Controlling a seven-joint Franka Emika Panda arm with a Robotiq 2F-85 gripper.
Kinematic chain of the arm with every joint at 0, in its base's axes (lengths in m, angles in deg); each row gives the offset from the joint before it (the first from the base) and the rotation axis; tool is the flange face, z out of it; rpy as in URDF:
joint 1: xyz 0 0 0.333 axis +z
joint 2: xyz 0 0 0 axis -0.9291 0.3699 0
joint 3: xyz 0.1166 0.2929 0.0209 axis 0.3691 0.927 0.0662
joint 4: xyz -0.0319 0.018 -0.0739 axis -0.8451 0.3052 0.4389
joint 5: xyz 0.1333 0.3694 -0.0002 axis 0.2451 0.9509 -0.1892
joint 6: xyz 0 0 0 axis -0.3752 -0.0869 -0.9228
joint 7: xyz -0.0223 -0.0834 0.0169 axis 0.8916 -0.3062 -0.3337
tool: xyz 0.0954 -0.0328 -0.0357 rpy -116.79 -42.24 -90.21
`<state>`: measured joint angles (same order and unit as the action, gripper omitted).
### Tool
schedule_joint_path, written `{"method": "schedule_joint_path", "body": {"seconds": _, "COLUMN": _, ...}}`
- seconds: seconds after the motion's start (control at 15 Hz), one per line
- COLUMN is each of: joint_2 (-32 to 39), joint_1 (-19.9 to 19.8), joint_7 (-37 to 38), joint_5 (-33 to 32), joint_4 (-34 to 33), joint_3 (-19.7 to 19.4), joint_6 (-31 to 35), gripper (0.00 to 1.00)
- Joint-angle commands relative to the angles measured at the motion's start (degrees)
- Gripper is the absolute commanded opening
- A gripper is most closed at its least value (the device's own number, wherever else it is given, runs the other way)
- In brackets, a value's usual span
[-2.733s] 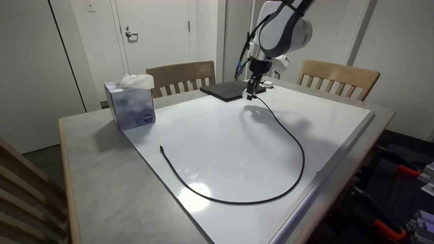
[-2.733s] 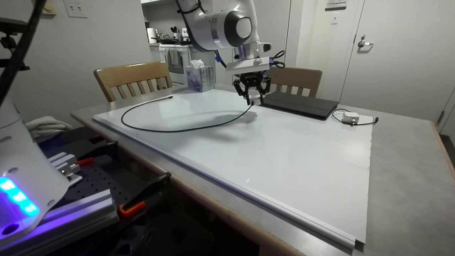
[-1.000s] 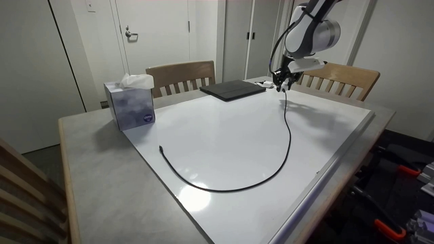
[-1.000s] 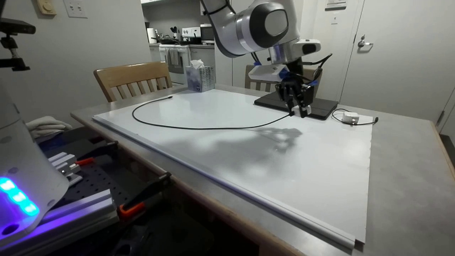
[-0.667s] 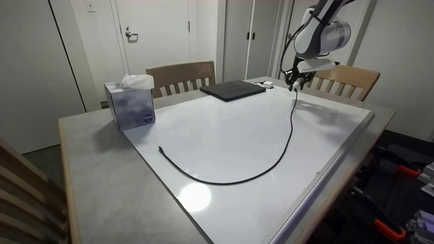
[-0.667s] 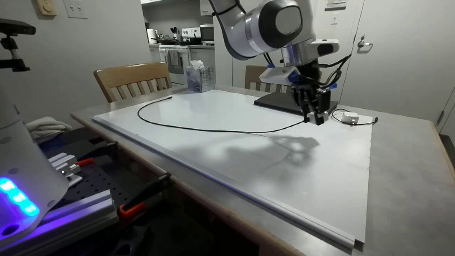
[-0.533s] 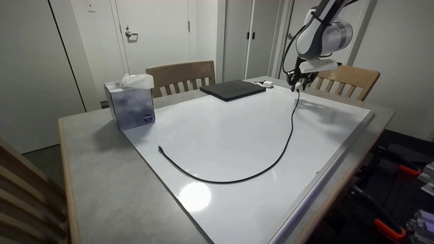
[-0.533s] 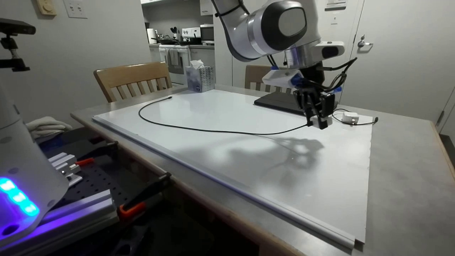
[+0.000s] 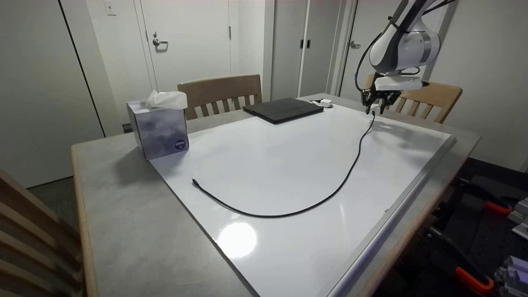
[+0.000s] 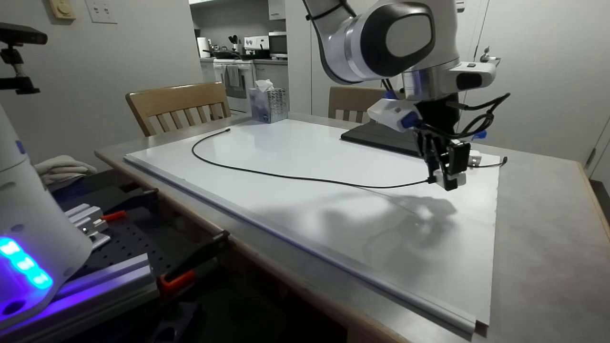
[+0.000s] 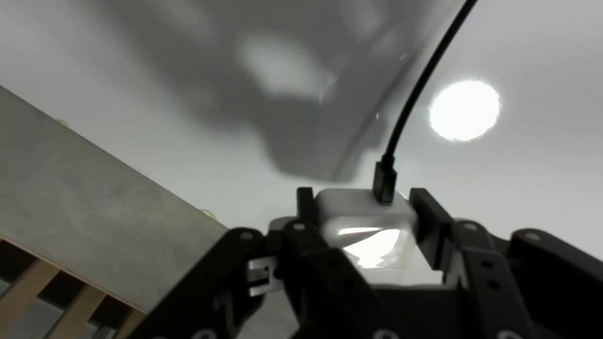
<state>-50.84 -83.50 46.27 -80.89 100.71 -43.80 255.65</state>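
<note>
A glossy white block point(image 11: 365, 214) with rounded corners is gripped between the black jaws of the gripper point(image 9: 374, 109), raised above the whiteboard point(image 9: 268, 165) toward the short edge farther from the tissue box point(image 9: 163, 130). A stubby rectangular plug point(image 11: 385, 182) stands in its end, and from it a thin black cable point(image 11: 415, 92) droops onto the board and sweeps round in a smooth curve. The free end point(image 9: 195, 182) lies near the other short edge.

The board is slick enough to mirror a round bright light, and a metallic-looking rail point(image 10: 333, 262) runs along one long edge. Under it is a table point(image 9: 136, 231) with a mottled grey top and wooden edging. At the opposite long edge lies a flat black folder point(image 9: 284, 109), and by the corner beyond it a second white block point(image 9: 326, 103) with a short black lead.

Only the wrist view lets me see how the plug sits in its block. In an exterior view I also get a white stove point(image 10: 248, 71) and blue lights point(image 10: 25, 263) on the robot's base.

A dark oval on the tissue box reads "Kleenex"; its patterned side panel point(image 10: 278, 105) is too small to read.
</note>
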Motion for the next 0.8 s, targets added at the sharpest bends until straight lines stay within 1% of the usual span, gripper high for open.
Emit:
{"method": "schedule_joint_path", "body": {"seconds": 0.0, "joint_2": 0.6, "joint_1": -2.0, "joint_7": -1.2, "joint_5": 2.0, "joint_4": -1.5, "joint_3": 0.5, "joint_6": -1.0, "gripper": 0.27}}
{"method": "schedule_joint_path", "body": {"seconds": 0.47, "joint_2": 1.2, "joint_1": -3.8, "joint_7": -1.4, "joint_5": 2.3, "joint_4": -3.3, "joint_3": 0.6, "joint_6": -1.1, "gripper": 0.27}}
{"method": "schedule_joint_path", "body": {"seconds": 0.73, "joint_2": 1.8, "joint_1": -5.6, "joint_7": -2.8, "joint_5": 2.9, "joint_4": -4.3, "joint_3": 2.6, "joint_6": -1.5, "gripper": 0.27}}
